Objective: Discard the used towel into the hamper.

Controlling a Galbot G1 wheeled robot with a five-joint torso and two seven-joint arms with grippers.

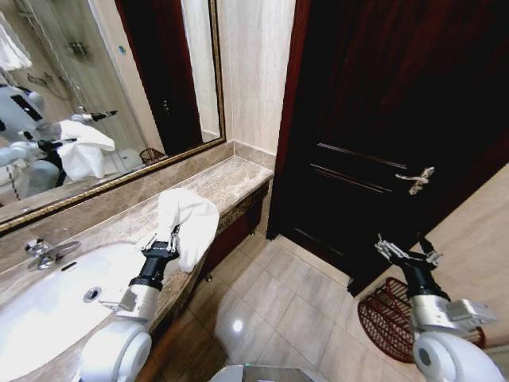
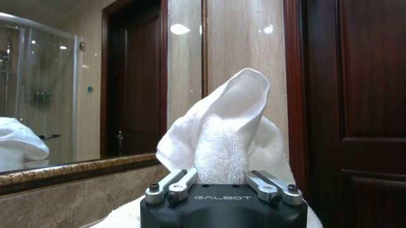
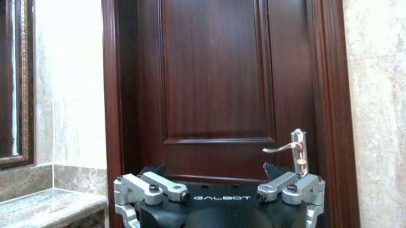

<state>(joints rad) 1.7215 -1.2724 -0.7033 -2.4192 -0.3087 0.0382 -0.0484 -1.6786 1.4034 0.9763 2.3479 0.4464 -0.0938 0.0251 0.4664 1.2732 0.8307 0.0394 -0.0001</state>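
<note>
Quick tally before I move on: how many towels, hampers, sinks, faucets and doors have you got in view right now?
Towels: 1, white towel, held up by the left gripper above the countertop
Hampers: 1, hamper on the floor by the right gripper
Sinks: 1, sink
Faucets: 1, faucet
Doors: 1, door
Total: 5

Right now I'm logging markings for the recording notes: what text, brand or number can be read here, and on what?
"GALBOT": on the black body of the left gripper, which is clamped on the white towel.
"GALBOT": on the black body of the right gripper, open, facing the door.
No other text is readable.
</note>
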